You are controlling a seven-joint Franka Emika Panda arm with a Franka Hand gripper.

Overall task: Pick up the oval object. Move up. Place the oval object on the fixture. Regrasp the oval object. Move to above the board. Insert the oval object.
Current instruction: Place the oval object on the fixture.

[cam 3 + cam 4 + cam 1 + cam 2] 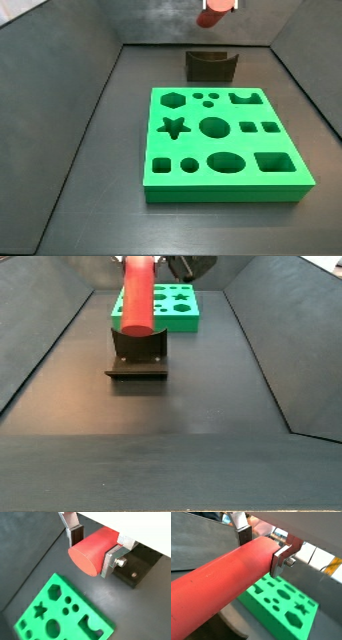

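Observation:
My gripper (93,549) is shut on the oval object (90,558), a smooth red peg whose flat oval end faces a wrist view. One silver finger (280,560) presses each side of the peg (224,587). In both side views the peg (214,14) (138,296) hangs high in the air over the fixture (210,66) (138,356), a dark notched block, without touching it. The gripper (181,266) shows only partly at the frame's top edge. The green board (221,145) (160,308) with its shaped holes lies flat beside the fixture.
Grey walls (67,110) slope up around the dark floor on all sides. The fixture (137,568) and the board (60,614) both lie below the held peg in a wrist view; the board (281,604) also shows beneath it.

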